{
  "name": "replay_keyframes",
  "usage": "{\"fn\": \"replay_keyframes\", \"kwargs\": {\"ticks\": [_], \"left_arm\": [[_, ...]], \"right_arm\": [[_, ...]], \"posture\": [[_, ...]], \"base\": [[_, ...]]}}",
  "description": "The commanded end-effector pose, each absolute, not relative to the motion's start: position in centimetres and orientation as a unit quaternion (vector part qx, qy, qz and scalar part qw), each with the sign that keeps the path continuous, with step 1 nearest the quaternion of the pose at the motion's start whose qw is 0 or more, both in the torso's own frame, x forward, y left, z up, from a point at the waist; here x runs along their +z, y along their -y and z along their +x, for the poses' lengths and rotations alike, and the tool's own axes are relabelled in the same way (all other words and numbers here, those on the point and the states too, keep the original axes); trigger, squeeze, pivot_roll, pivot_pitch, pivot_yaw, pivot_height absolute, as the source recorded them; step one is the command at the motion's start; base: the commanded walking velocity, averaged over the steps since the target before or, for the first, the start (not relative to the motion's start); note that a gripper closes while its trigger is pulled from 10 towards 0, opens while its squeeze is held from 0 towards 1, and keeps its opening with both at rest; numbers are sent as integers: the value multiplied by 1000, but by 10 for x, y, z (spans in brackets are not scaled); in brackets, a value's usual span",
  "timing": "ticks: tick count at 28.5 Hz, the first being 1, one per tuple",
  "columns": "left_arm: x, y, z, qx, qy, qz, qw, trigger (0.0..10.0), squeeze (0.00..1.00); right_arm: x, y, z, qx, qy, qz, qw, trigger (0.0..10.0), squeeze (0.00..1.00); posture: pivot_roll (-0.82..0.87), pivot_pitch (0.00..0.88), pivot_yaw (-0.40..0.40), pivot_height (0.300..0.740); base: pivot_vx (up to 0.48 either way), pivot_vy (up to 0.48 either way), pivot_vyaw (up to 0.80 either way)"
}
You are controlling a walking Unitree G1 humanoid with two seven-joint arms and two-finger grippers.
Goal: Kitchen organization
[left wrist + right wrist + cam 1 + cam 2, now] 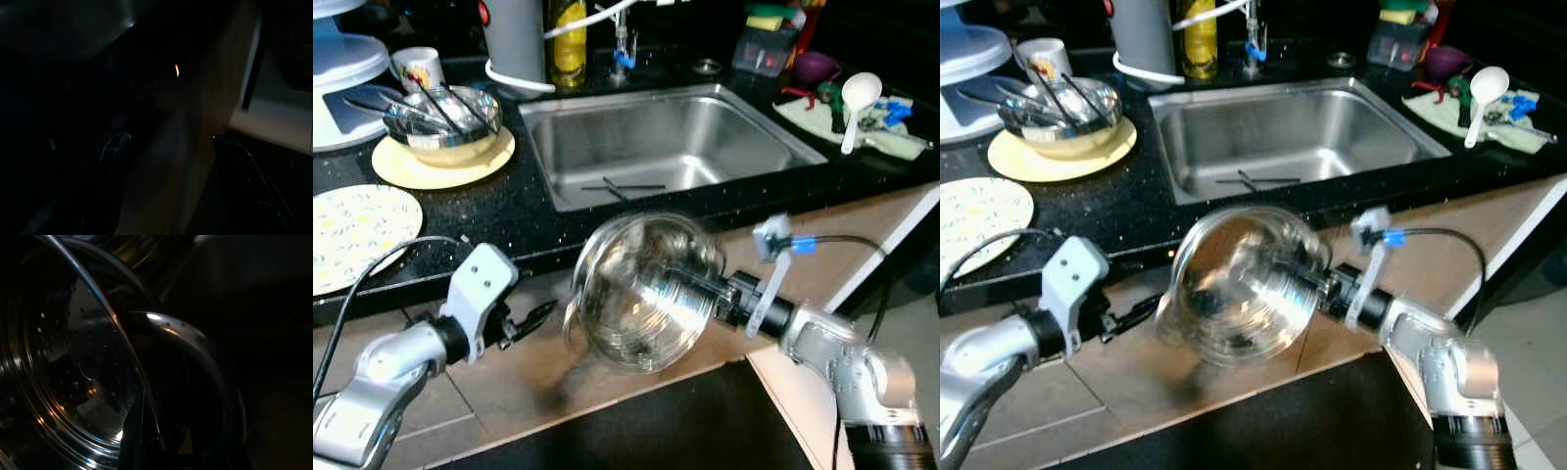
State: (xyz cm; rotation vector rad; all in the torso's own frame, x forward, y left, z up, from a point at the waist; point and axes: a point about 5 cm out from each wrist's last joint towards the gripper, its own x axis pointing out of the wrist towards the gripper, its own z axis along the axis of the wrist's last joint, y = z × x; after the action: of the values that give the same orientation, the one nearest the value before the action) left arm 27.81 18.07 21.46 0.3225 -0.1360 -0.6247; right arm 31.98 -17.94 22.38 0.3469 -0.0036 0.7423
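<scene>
A shiny steel bowl [641, 294] with small holes in its wall hangs tipped on its side in front of the counter edge, just below the sink [754, 127]. My right gripper [707, 284] is shut on its rim from the right; in the right wrist view a black finger [133, 440] crosses the bowl's rim [73, 362]. Low at the left, my left gripper [530, 321] points toward the bowl and stops short of it. Its two fingers stand apart and empty around a gap [171, 139] in the dark left wrist view.
On the black counter stand a bowl of utensils [445, 122] on a yellow plate, a patterned plate [357, 230], a mug [416, 67], a yellow bottle [568, 39] and a white ladle [857, 98]. Thin sticks [622, 186] lie in the sink. A beige cabinet front lies below.
</scene>
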Motion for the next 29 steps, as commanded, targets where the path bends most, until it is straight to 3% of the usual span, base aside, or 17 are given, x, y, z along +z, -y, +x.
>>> {"fn": "replay_keyframes", "kwargs": {"ticks": [1,6,8,13,17,23,29], "left_arm": [[219,-177,277,-308,69,134,940,10000,0],[235,-168,281,-316,91,70,942,10000,0],[247,-162,285,-318,103,37,942,10000,0],[252,-160,297,-270,106,37,956,10000,0],[263,-151,313,-229,104,69,965,10000,0],[276,-148,330,-177,106,108,972,10000,0],[284,-141,334,-181,126,115,968,10000,0]], "right_arm": [[231,189,323,327,26,191,925,10000,0],[253,194,328,302,63,232,923,10000,0],[266,201,334,257,95,227,935,10000,0],[277,216,345,164,123,209,956,10000,0],[288,227,354,57,143,103,983,10000,0],[296,221,356,23,174,55,983,10000,0],[300,218,359,2,196,39,980,10000,0]], "posture": [[-73,183,-44,740],[-74,183,-42,740],[-74,183,-42,740],[-72,181,-42,740],[-74,178,-39,740],[-73,177,-37,740],[-76,179,-32,740]], "base": [[0,0,0],[0,0,0],[0,0,0],[0,0,0],[0,0,0],[0,0,0],[0,0,0]]}}
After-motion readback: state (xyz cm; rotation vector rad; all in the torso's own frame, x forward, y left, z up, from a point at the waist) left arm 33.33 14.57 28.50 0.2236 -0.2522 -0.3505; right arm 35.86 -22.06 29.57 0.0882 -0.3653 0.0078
